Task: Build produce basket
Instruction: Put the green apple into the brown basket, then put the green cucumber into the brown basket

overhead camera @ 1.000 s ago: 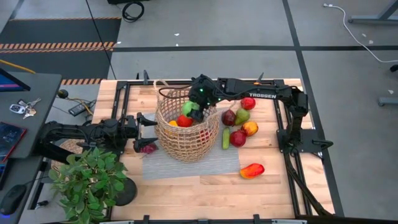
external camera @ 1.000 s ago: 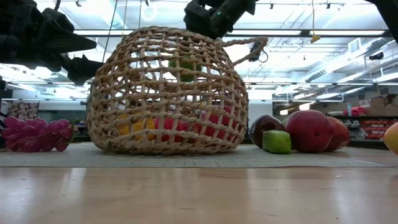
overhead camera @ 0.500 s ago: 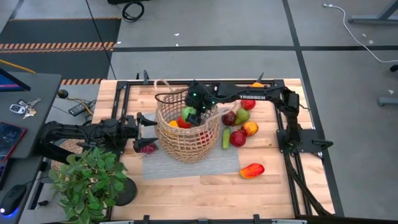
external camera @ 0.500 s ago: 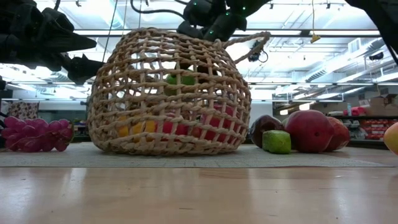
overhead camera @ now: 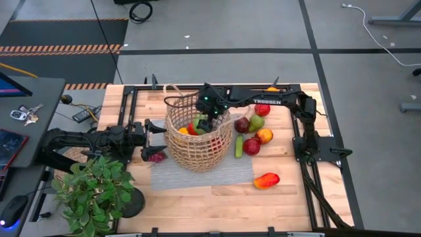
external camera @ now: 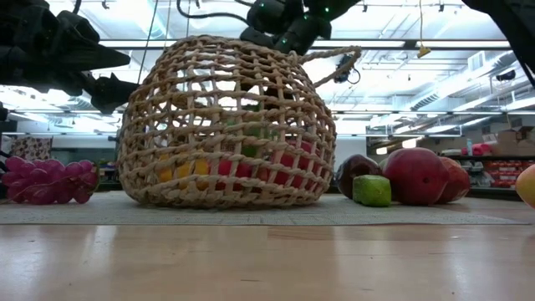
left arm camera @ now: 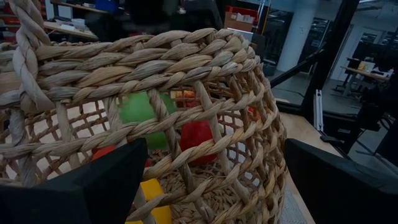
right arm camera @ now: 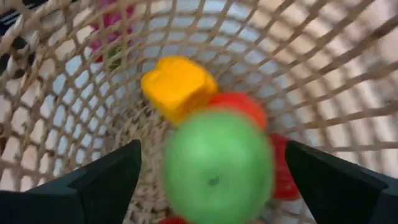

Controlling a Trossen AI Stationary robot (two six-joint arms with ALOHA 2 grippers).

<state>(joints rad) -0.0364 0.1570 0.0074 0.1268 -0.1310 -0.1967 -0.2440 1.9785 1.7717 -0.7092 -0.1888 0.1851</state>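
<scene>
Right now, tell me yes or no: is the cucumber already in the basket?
No: the cucumber lies on the table beside the basket, among the fruit outside it.

A leafy green potted plant [overhead camera: 92,192] is standing at the near left corner of the wooden table [overhead camera: 217,205], its dark pot [overhead camera: 131,201] showing beneath the leaves. A grey woven mat [overhead camera: 197,176] is lying on the tabletop. To the left, a dark side desk [overhead camera: 39,112] is carrying a bunch of keys [overhead camera: 25,114], and a computer mouse [overhead camera: 13,210] is sitting near its lower end. On the grey floor beyond the table, a coiled black cable [overhead camera: 139,10] and a white cable [overhead camera: 381,36] are lying, and yellow-and-black hazard tape [overhead camera: 62,48] is running across it.
</scene>
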